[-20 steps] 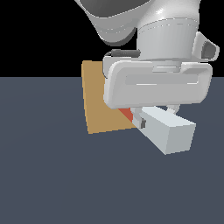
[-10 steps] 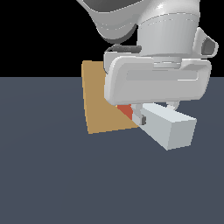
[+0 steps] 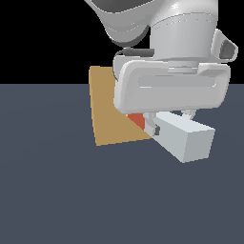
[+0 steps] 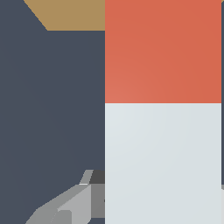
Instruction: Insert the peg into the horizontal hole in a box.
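The tan-orange box stands on the dark floor in the exterior view, its face partly behind my arm; its hole is hidden. My gripper is shut on the peg, a pale grey-white bar held off the floor, its red-orange end pointing at the box and lying against its face in this view. In the wrist view the peg fills much of the picture, its red end toward a strip of the box. One grey finger shows beside the peg.
The dark grey-blue floor spreads around the box. The arm's white hand body covers the box's side nearest the exterior view's right.
The gripper with the peg has moved a little up and toward the exterior view's right; a little more of the red end shows against the box.
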`<state>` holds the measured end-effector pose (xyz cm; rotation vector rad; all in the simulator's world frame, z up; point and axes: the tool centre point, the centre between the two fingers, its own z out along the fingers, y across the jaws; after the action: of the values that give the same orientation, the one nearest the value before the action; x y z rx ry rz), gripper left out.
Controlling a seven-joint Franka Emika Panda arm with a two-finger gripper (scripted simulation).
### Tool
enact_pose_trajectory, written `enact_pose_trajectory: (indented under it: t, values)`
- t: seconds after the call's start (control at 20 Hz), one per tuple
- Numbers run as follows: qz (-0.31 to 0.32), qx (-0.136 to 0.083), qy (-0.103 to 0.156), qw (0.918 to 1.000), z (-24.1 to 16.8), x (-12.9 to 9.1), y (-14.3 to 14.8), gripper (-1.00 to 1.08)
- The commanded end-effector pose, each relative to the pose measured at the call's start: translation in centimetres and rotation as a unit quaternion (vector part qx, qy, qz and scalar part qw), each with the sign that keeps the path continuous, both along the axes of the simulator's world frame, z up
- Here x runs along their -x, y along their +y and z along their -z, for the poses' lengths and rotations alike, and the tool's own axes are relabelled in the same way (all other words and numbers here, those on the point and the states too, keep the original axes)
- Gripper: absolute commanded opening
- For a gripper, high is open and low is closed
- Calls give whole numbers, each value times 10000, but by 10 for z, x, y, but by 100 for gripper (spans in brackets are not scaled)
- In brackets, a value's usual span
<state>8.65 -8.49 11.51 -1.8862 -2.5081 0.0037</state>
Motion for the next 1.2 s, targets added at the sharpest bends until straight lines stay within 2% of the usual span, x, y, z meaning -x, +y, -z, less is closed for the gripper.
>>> enact_pose_trajectory:
  t: [0.0,0.35,0.85,1.15]
  values:
    - [0,1,-14,10000,-2,0,1,-100]
    - [-1,2,-18,10000,-2,7,24,-100]
    - [-3,3,-37,10000,-4,29,99,-100]
    - [-2,4,-43,10000,-5,34,122,-100]
